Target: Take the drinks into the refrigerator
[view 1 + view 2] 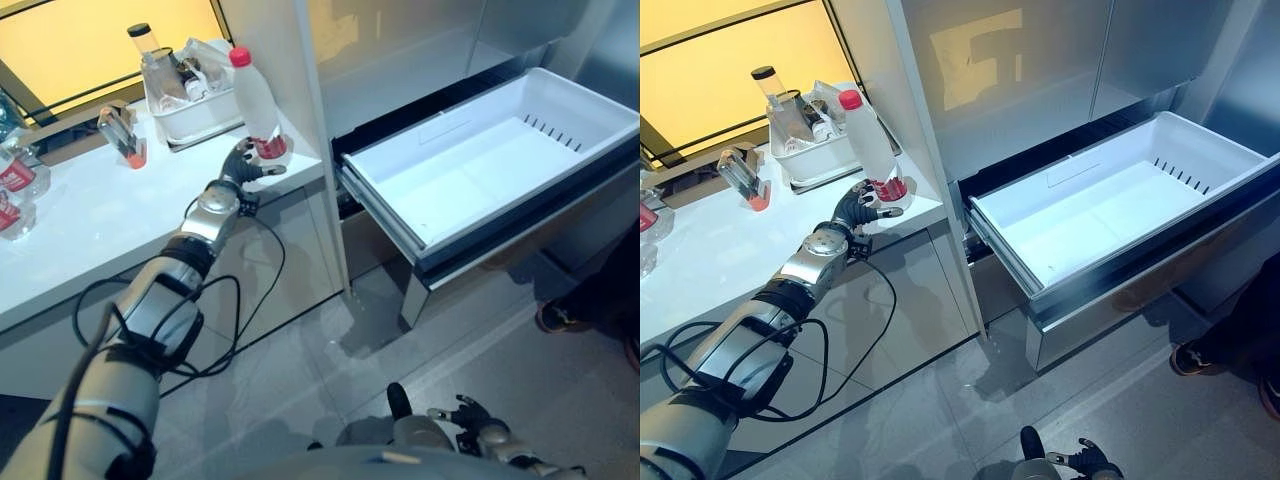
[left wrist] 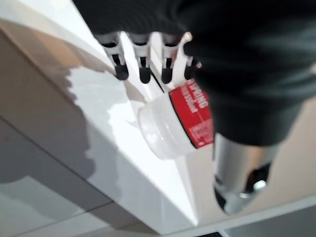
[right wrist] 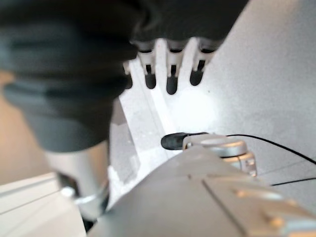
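Observation:
A clear drink bottle (image 1: pixel 255 100) with a red cap and a red label stands at the right end of the white counter (image 1: pixel 100 220), beside the refrigerator's side wall. My left hand (image 1: pixel 243 168) reaches its base. In the left wrist view the bottle's foot (image 2: pixel 165 128) lies between the straight fingers (image 2: pixel 143 66) and the thumb (image 2: pixel 242 173), with neither curled round it. The refrigerator's white drawer (image 1: pixel 470 170) is pulled out and holds nothing. My right hand (image 1: pixel 1085 462) hangs low over the floor, fingers (image 3: pixel 170 74) relaxed.
A white basket (image 1: pixel 195 118) of bottles sits behind the drink. A small glass jar (image 1: pixel 125 135) stands further left, and more red-labelled bottles (image 1: pixel 15 180) at the counter's left edge. A person's shoe (image 1: pixel 1190 358) rests on the floor right of the drawer.

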